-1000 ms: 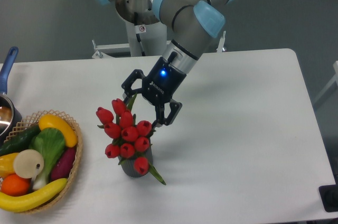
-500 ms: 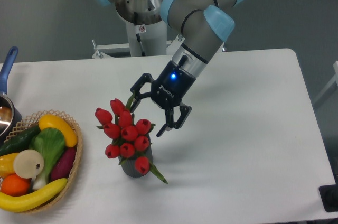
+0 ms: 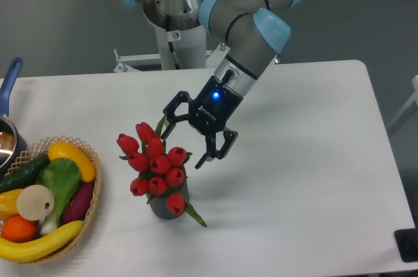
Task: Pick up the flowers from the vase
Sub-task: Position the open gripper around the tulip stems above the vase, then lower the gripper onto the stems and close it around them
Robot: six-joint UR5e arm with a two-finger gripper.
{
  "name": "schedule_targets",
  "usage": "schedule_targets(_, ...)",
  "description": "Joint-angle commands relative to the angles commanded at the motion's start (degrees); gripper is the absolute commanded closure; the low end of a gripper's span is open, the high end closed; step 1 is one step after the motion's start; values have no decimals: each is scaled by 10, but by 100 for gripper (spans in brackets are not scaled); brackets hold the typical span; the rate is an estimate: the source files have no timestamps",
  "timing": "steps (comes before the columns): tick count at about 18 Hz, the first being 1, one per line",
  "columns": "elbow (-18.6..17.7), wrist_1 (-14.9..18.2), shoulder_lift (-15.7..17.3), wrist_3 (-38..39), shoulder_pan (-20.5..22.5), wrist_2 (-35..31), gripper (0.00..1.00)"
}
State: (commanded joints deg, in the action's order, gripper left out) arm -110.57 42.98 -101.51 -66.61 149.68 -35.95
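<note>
The flowers (image 3: 155, 166), a bunch of red tulip buds with green leaves, stand in the dark grey vase (image 3: 171, 204) near the table's front middle. Most of the vase is hidden behind the buds. My gripper (image 3: 184, 143) hangs tilted just up and right of the bunch, open, with one finger near the top buds and the other beside the right buds. It holds nothing.
A woven wicker basket (image 3: 91, 193) with a banana, a cucumber, an orange and other produce sits at the left front. A pot with a blue handle (image 3: 9, 81) stands at the left edge. The white table (image 3: 300, 159) stretches to the right.
My gripper has moved right and a little back from the bunch over the last second, staying open. The flowers and vase have barely shifted.
</note>
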Motion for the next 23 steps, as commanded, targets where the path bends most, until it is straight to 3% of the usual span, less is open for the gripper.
schedule_targets(5, 26, -4, -26, -13, -16, 1, 0)
schedule_targets(15, 27, -4, -45, -12, -42, -1, 1)
schedule_targets(21, 26, -4, -47, -11, -43, 2, 63)
schedule_targets(23, 24, -4, -47, -9, -43, 3, 68)
